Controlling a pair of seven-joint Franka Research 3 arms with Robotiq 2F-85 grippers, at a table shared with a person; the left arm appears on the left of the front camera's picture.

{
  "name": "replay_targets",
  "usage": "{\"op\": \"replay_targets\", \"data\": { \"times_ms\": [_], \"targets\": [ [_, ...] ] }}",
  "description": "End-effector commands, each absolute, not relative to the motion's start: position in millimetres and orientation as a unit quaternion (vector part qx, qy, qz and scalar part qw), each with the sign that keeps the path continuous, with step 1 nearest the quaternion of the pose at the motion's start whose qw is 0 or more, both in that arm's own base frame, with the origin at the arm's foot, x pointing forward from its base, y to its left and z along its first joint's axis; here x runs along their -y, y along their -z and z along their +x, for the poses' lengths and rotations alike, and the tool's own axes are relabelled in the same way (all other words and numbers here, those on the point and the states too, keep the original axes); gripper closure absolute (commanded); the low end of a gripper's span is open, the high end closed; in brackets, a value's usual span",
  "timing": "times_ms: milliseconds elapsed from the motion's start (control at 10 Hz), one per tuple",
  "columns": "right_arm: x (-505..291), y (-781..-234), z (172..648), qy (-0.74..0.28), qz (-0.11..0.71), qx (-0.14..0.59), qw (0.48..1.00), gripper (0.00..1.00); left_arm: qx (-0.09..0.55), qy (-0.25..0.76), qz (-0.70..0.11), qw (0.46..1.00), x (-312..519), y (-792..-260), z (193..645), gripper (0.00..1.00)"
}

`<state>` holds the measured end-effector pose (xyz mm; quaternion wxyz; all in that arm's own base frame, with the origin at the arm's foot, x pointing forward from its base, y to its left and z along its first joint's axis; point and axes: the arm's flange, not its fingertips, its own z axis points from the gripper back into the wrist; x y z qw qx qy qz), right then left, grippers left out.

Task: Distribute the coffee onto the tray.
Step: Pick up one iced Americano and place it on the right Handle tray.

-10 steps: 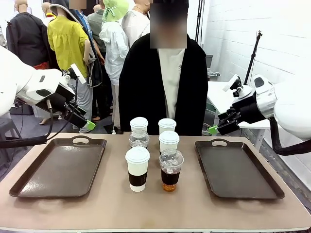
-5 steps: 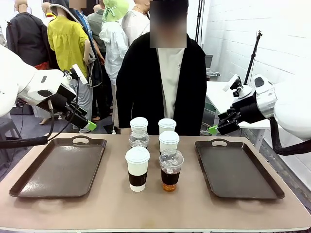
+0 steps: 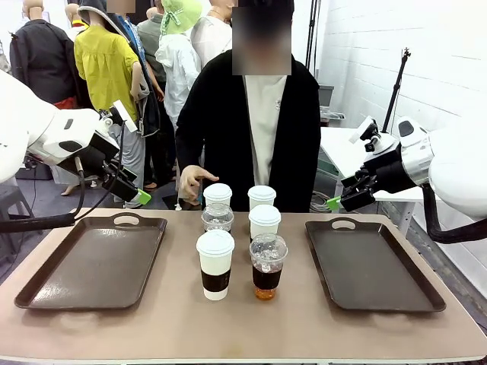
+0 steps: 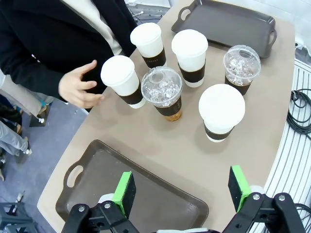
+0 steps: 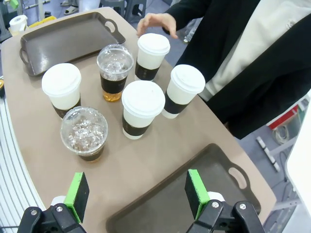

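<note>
Four paper cups [image 3: 215, 262] [image 3: 264, 220] [image 3: 218, 194] [image 3: 262, 197], two iced coffees [image 3: 268, 266] [image 3: 218, 217] (clustered between two trays [image 3: 95, 266] [image 3: 373, 266]).

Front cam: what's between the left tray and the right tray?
Six coffees clustered mid-table, in the front view: four lidded paper cups and two dome-lidded iced coffees. Bare tabletop separates them from the left tray and right tray.

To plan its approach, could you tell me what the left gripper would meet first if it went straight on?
The left gripper, open, most likely meets the left tray near its long rim, or the bare table just beside it; depth is unclear.
</note>
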<state>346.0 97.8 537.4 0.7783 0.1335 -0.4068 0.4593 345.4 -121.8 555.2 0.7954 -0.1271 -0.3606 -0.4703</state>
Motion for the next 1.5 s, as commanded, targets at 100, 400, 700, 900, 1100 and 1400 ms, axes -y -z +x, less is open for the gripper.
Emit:
{"op": "replay_targets", "data": {
  "times_ms": [100,400,700,900,1100,1400],
  "targets": [
    [-97.6,-536.5,346.9,-0.462,0.135,0.407,0.776,0.0,0.357,0.468,-0.128,0.798,121.8,-555.8,346.8,0.0],
    [-97.6,-536.5,346.9,-0.462,0.135,0.407,0.776,0.0,0.357,0.468,-0.128,0.798,121.8,-555.8,346.8,0.0],
    [-97.6,-536.5,346.9,-0.462,0.135,0.407,0.776,0.0,0.357,0.468,-0.128,0.798,121.8,-555.8,346.8,0.0],
    [-97.6,-536.5,346.9,-0.462,0.135,0.407,0.776,0.0,0.357,0.468,-0.128,0.798,121.8,-555.8,346.8,0.0],
    [-97.6,-536.5,346.9,-0.462,0.135,0.407,0.776,0.0,0.357,0.468,-0.128,0.798,121.8,-555.8,346.8,0.0],
    [-99.0,-543.3,352.5,-0.476,0.131,0.391,0.777,0.0,0.357,0.468,-0.128,0.798,121.8,-555.8,346.8,0.0]
  ]
}}
